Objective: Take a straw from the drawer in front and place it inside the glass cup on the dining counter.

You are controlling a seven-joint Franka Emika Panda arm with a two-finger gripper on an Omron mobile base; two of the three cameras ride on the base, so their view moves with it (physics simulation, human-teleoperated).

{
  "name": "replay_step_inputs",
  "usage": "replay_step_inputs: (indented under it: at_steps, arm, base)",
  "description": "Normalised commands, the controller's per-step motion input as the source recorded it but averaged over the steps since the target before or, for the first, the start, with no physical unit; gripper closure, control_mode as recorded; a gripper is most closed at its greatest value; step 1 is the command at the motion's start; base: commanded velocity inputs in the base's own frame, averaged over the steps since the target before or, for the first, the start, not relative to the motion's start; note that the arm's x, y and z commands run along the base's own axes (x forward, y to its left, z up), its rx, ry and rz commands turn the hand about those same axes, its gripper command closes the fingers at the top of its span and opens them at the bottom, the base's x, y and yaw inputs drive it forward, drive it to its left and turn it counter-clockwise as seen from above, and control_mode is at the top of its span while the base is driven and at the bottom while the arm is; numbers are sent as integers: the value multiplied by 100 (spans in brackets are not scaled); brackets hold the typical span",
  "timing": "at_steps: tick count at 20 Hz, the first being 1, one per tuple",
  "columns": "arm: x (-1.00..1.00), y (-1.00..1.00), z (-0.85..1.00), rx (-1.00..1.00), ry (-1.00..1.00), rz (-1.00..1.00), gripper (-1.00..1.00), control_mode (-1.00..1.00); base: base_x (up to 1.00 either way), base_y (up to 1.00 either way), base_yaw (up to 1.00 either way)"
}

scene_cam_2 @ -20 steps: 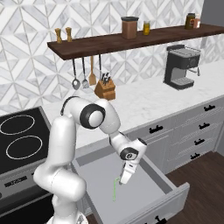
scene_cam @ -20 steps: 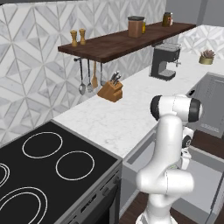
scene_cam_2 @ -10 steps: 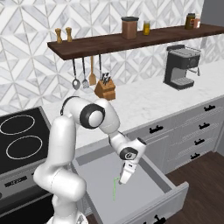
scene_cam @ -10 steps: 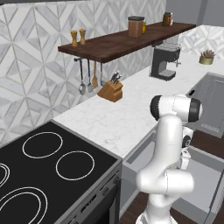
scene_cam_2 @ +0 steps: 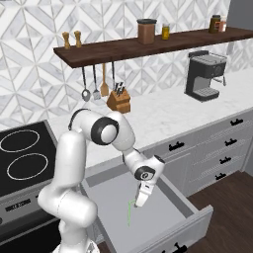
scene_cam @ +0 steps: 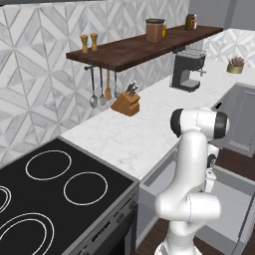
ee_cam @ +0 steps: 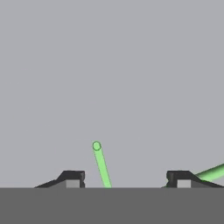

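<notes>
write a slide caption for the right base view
Franka arm reaches down into the open drawer, its open gripper poised right at the green straw lying on the drawer floor, beside the stove.

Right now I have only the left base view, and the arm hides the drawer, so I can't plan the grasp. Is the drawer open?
Observer: Yes. The right base view shows the drawer pulled well out.
Operator: Is the straw in it?
Observer: Yes, the green straw is inside the drawer, right by the tips of the gripper.
Operator: Is it gripped?
Observer: No. In the hand view the jaws stand apart with the straw's open end between them, touching neither fingertip.
</notes>
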Motion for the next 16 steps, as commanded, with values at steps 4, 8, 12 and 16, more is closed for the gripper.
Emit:
replay_step_inputs:
  at_steps: [4, 8, 12, 16]
  arm:
    - [0, 0, -21, 0, 0, 0, -100, -100]
    - [0, 0, -24, 0, 0, 0, -100, -100]
    - [0, 0, -22, 0, 0, 0, -100, -100]
    - [0, 0, -31, -2, 0, 0, -100, -100]
  base:
    - [0, 0, 0]
    - [0, 0, 0]
    - [0, 0, 0]
    - [0, 0, 0]
